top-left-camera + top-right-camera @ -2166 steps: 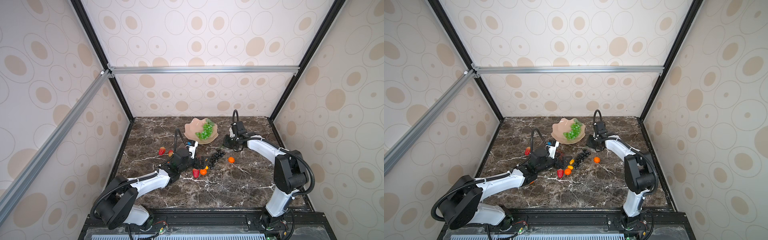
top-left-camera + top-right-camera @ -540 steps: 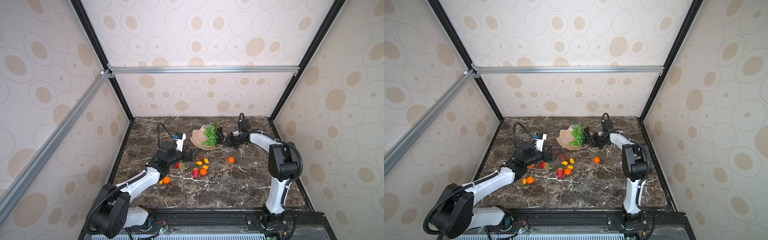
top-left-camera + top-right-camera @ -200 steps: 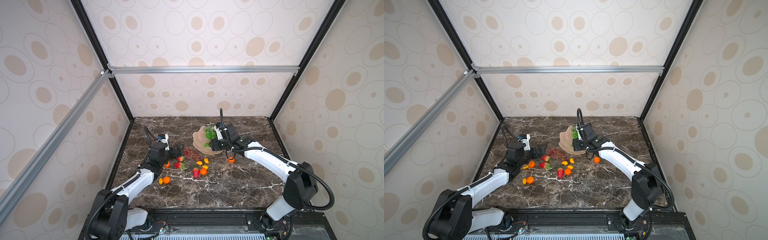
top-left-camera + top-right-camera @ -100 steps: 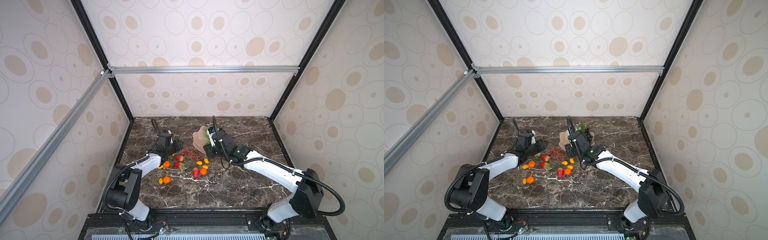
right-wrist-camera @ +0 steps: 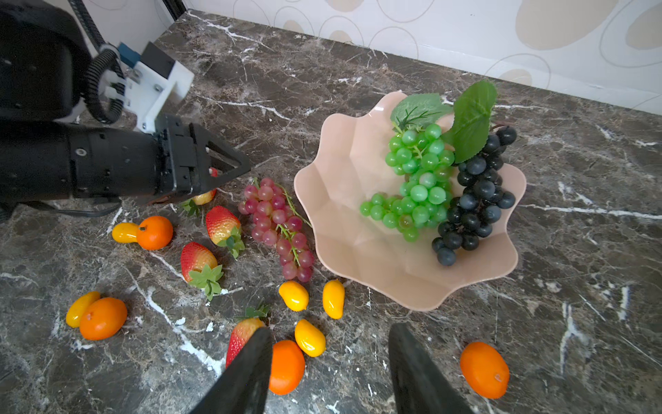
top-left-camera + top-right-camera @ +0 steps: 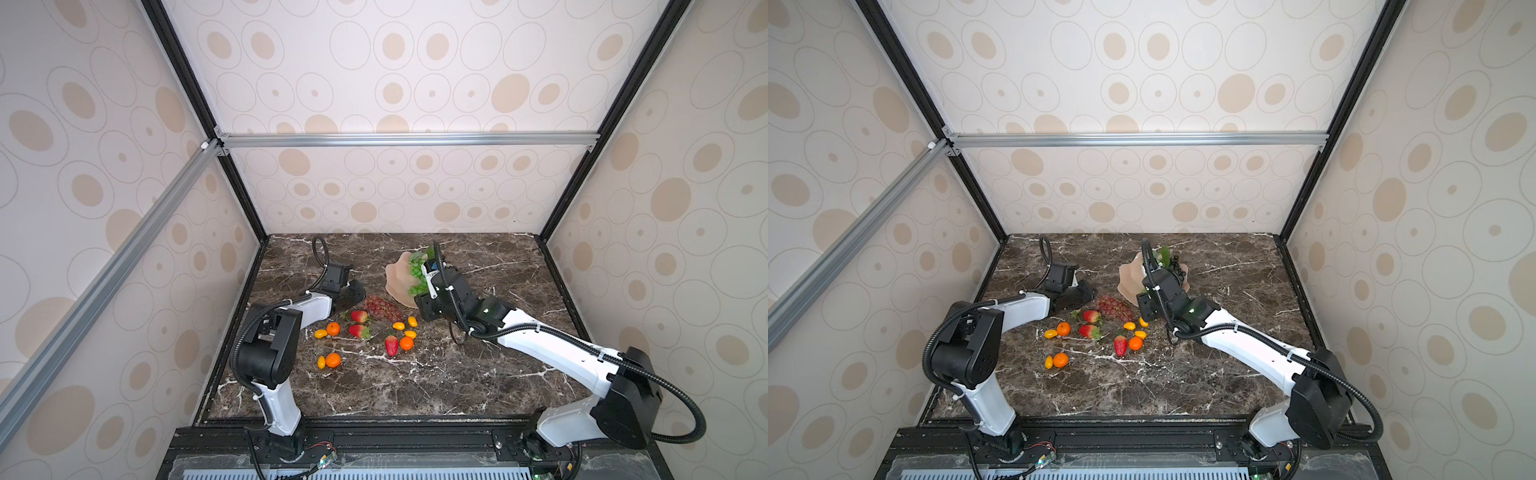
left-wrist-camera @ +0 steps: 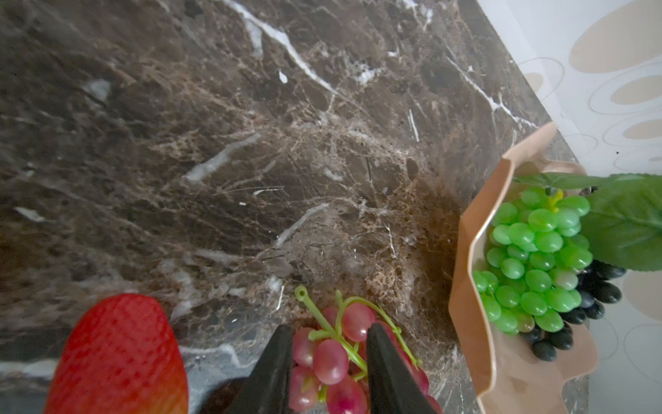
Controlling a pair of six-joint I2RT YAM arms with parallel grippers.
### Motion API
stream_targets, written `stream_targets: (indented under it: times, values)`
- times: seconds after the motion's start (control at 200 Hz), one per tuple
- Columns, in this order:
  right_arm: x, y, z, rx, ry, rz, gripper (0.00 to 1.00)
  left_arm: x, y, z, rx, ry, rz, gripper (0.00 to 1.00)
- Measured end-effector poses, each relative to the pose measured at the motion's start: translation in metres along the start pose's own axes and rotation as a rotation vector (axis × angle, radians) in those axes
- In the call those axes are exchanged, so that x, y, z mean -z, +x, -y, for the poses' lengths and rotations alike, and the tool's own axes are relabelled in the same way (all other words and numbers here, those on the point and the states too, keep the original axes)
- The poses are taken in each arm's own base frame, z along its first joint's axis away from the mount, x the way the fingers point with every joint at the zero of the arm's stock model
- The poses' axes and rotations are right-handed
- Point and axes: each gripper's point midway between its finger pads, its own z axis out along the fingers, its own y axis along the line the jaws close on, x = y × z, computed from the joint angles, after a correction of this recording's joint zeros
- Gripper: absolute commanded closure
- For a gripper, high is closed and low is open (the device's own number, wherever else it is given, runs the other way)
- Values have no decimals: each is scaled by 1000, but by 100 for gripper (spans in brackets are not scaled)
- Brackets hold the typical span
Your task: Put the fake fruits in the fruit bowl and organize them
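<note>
My left gripper (image 7: 327, 328) hangs low over the marble, its two black fingers still just short of the red grape bunch (image 7: 336, 355), close to the stem end (image 5: 276, 222). The pale pink fruit bowl (image 5: 358, 251) stands just past the bunch and holds green grapes (image 5: 415, 179) and black grapes (image 5: 473, 204) with leaves. My right gripper (image 5: 329, 329) hovers open over bare marble at the bowl's near side, with nothing between its fingers. A tangerine (image 5: 286, 365) and a strawberry (image 5: 243, 333) lie by one finger.
Loose on the table are three more strawberries (image 5: 222, 222) (image 5: 197, 258), tangerines (image 5: 154, 233) (image 5: 104, 317) (image 5: 483, 369) and several yellow ovals (image 5: 293, 295). In both top views they spread in front of the bowl (image 6: 397, 282) (image 6: 1127, 278). Walls close in the back and sides.
My left gripper's jaws have narrowed from wide open near the red grape bunch. My right gripper has risen and shifted to the bowl's near side.
</note>
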Motion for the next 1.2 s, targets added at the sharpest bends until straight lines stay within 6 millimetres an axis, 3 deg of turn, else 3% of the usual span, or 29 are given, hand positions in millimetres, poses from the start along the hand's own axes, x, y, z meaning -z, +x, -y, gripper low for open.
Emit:
stream_targets:
  times: [0.23, 0.52, 0.985, 1.2]
  values:
    - [2, 10, 5, -5, 16, -10, 45, -21, 5, -7, 33, -16, -40, 72]
    - [1, 17, 7, -11, 21, -23, 45, -28, 1, 4, 41, 18, -52, 75]
    - [4, 17, 19, -5, 82, -19, 46, -34, 9, 6, 46, 38, -98, 74]
    - [5, 17, 25, -9, 120, -16, 46, -40, 11, 9, 54, 67, -108, 79]
